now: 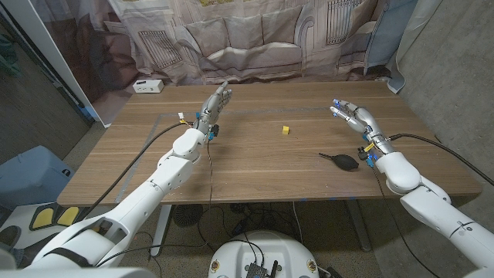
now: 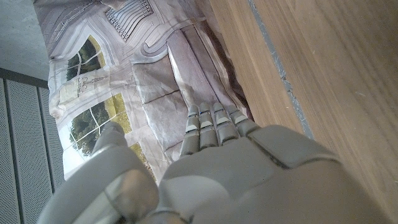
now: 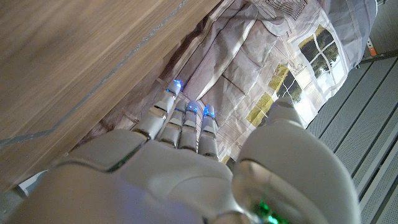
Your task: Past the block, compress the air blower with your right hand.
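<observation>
Two hands are raised above the wooden counter, one on each side, and neither holds anything. The right hand is up over the counter's right part with its fingers spread and reaching toward the far side; the right wrist view shows those fingers straight and close together, small blue lights at their tips, pointing at a printed curtain. The left hand is likewise up with straight fingers, empty, over the left part of the counter. A black air blower lies on the counter near the right forearm, on the near side of the right hand, its thin nozzle pointing to the left. A small yellow block sits near the counter's middle, apart from the blower and between the two hands. A white box rests at the far left corner.
</observation>
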`<state>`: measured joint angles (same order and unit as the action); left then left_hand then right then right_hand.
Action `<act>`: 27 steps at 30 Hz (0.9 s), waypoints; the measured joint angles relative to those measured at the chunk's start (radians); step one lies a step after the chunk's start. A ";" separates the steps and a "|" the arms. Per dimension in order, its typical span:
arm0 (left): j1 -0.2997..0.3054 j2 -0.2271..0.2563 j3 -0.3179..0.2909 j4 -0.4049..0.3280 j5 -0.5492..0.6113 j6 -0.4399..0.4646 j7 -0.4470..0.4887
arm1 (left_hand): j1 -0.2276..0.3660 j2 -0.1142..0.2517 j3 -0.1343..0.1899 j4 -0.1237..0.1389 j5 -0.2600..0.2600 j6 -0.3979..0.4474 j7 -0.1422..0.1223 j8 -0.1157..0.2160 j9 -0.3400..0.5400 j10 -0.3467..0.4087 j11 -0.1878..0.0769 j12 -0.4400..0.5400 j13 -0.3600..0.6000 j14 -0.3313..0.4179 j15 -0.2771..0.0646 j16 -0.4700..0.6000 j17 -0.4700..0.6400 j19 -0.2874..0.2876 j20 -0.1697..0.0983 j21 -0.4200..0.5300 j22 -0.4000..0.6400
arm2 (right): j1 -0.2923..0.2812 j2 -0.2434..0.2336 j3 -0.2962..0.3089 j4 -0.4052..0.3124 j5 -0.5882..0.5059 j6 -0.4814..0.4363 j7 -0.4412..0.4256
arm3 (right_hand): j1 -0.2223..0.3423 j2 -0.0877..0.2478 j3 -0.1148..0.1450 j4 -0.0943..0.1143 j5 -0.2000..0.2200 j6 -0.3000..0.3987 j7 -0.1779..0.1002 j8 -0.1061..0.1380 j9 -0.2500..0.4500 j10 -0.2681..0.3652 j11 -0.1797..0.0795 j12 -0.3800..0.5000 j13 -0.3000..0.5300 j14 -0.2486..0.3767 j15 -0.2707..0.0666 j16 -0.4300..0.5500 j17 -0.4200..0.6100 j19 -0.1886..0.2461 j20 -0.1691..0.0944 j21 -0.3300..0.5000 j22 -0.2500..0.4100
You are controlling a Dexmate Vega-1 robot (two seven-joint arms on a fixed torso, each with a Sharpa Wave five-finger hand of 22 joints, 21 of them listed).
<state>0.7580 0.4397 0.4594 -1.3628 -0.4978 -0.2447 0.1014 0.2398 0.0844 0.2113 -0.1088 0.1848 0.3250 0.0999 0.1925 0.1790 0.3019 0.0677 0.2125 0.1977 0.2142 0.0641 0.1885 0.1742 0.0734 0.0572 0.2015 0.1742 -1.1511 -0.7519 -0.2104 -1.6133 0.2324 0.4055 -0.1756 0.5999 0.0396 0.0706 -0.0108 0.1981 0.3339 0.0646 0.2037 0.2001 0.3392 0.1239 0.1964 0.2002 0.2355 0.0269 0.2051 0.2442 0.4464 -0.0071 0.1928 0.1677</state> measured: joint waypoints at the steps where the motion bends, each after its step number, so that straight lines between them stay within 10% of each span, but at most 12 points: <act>1: 0.000 0.000 0.000 -0.001 0.000 0.000 0.000 | 0.000 0.000 0.000 0.000 0.000 0.000 0.000 0.000 0.000 0.000 0.000 0.000 0.000 0.000 0.000 0.000 0.000 0.000 0.000 0.000 0.000 | 0.005 0.002 -0.002 0.005 0.011 0.003 0.009 | -0.003 0.000 0.000 0.000 0.000 0.000 0.000 0.000 0.000 0.000 0.000 0.000 0.000 0.000 0.000 0.000 0.000 0.000 0.000 -0.001 0.000; 27: 0.022 0.011 -0.014 -0.025 -0.024 -0.022 -0.027 | 0.000 0.000 0.000 0.000 0.000 -0.006 0.006 -0.008 0.000 0.000 0.000 0.000 0.000 0.000 0.000 0.000 0.000 0.000 0.000 0.000 0.000 | 0.176 0.099 -0.078 0.189 0.253 0.053 0.192 | -0.053 -0.008 -0.015 0.015 0.000 0.009 -0.002 0.000 -0.005 -0.013 0.008 0.000 0.000 -0.016 0.016 0.000 -0.003 -0.031 0.009 -0.008 0.002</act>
<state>0.7804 0.4506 0.4453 -1.3874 -0.5216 -0.2666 0.0745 0.2398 0.0844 0.2113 -0.1088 0.1848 0.3193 0.1056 0.1846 0.1790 0.3019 0.0677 0.2125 0.1977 0.2142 0.0641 0.1885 0.1742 0.0734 0.0572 0.2015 0.1742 -0.9749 -0.6534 -0.2888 -1.4241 0.4852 0.4590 0.0159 0.5474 0.0319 0.0554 0.0044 0.1981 0.3431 0.0624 0.2037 0.1952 0.3264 0.1321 0.1964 0.2002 0.2193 0.0430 0.2051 0.2415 0.4158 0.0021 0.1845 0.1702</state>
